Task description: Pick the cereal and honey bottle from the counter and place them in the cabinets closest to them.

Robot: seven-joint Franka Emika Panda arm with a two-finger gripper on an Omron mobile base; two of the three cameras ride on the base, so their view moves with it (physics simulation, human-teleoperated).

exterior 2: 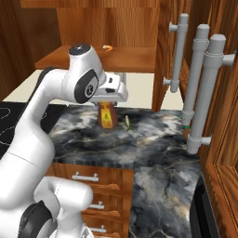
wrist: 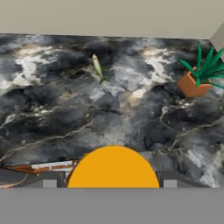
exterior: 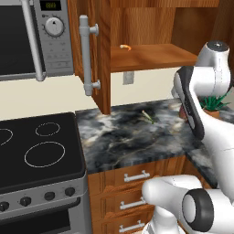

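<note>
The honey bottle (exterior 2: 108,117), amber with a yellow label, is held upright in the air over the front part of the marbled counter (exterior 2: 139,148). My gripper (exterior 2: 108,103) sits straight above it. In the hand view its orange-yellow cap (wrist: 113,168) fills the gap between my fingertips (wrist: 168,181), which press against it on both sides, so my gripper (wrist: 107,181) is shut on the bottle. The bottle's base is well above the stone. An open wood cabinet shelf (exterior 2: 116,60) hangs behind the bottle, at the wall. The cereal is out of view.
A small green-and-white fish (wrist: 98,68) lies on the counter behind the bottle. A potted plant (wrist: 197,78) stands at the right by the wall. A small orange item (exterior: 124,46) lies on the shelf. Open cabinet doors with grey bar handles (exterior 2: 202,93) stand right; stove (exterior: 36,151) and microwave (exterior: 32,36) left.
</note>
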